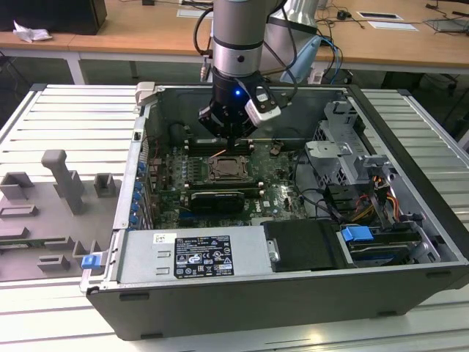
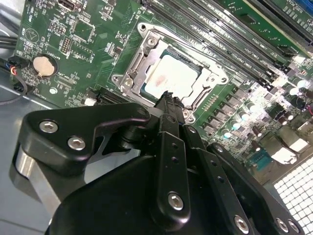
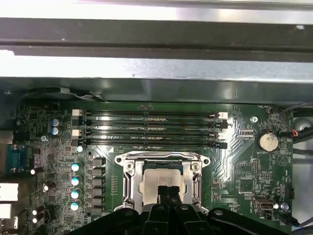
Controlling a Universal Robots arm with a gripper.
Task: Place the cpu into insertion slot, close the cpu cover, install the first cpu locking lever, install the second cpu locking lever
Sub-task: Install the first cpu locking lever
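An open computer case lies on a slatted metal bench. A robot arm reaches down into it from above. Its black tool hangs just over the green circuit board.

In both wrist views, the tool's two fingers are pressed together, with nothing visible between them. Their tips sit right at the edge of the insertion slot, near the middle of the board.

The cpu, a pale silver square, lies flat inside that slot. The cpu cover, a silver metal frame, appears to lie down around it, with the chip showing through its window. I cannot tell how the locking levers stand.

Long black memory slots run beside the socket. A round coin battery sits well apart from it on the same board.
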